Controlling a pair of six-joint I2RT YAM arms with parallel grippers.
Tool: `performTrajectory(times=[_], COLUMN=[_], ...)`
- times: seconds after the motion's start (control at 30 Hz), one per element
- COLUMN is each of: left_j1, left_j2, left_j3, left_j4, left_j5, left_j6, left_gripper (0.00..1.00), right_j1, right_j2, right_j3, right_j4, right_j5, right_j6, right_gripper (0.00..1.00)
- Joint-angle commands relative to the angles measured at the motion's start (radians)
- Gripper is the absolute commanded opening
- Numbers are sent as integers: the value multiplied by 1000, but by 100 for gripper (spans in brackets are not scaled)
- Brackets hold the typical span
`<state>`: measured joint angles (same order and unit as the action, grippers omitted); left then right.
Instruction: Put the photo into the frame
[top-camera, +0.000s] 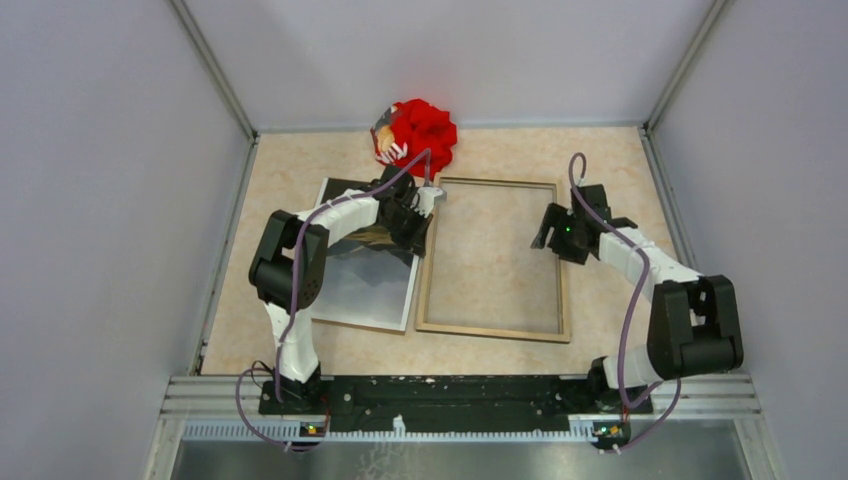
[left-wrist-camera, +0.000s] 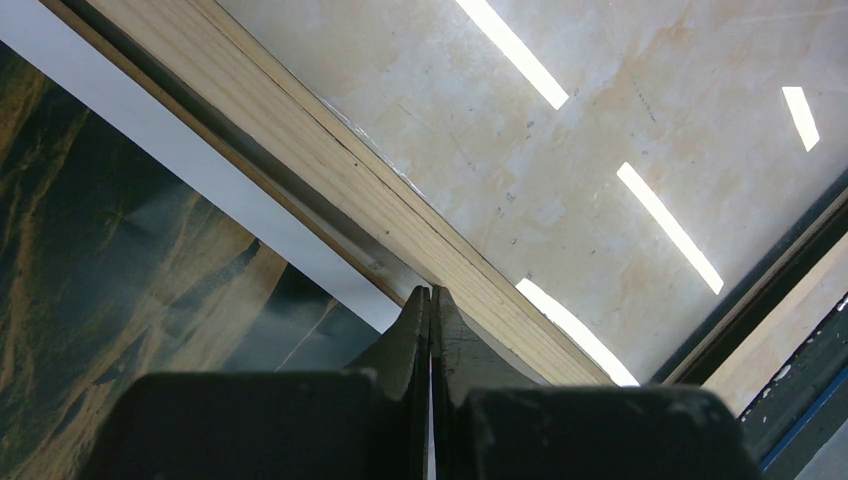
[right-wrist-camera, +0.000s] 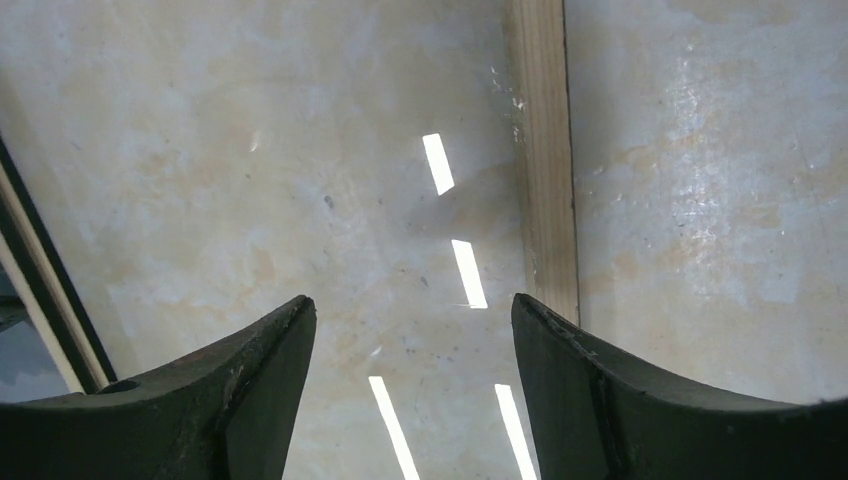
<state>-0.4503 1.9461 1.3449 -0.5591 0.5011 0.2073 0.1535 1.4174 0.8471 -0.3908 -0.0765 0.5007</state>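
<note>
The photo (top-camera: 365, 285) lies face up on the table, left of the frame (top-camera: 428, 262); in the left wrist view its dark misty print (left-wrist-camera: 120, 250) and white edge show. The frame lies with its light wood side up, its left rail (left-wrist-camera: 330, 170) right beside the photo's edge. My left gripper (top-camera: 425, 205) is shut, its tips (left-wrist-camera: 431, 292) at the photo's white right edge against that rail; nothing shows between the jaws. My right gripper (top-camera: 548, 232) is open and empty, just inside the frame's right rail (right-wrist-camera: 545, 150), above the bare table.
A red cloth bundle (top-camera: 420, 132) lies at the back, just beyond the photo and the frame's far left corner. Grey walls close in the table on three sides. The arm bases sit on a black rail (top-camera: 450, 390) at the near edge.
</note>
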Motion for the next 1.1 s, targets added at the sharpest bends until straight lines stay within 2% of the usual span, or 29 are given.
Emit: performTrajectory(times=[0.0,0.33,0.57,1.07], left_j1=[4,6,8,8], left_j2=[4,2,4,5], left_j3=[5,-2,-5,2], left_j4=[0,5,5,1], left_j5=[-14,-13,-11,-17], left_j6=[3,4,6,7], left_gripper=[0,0,0,0], right_j1=[8,1,-53,-69], right_j2=[20,-8,-34,29], right_j3=[-12,-19,-37,-56], right_j4=[9,29,42,101], right_j5=[50,8,-18,-90], right_j6=[7,17,19,29], right_gripper=[72,73,73,73])
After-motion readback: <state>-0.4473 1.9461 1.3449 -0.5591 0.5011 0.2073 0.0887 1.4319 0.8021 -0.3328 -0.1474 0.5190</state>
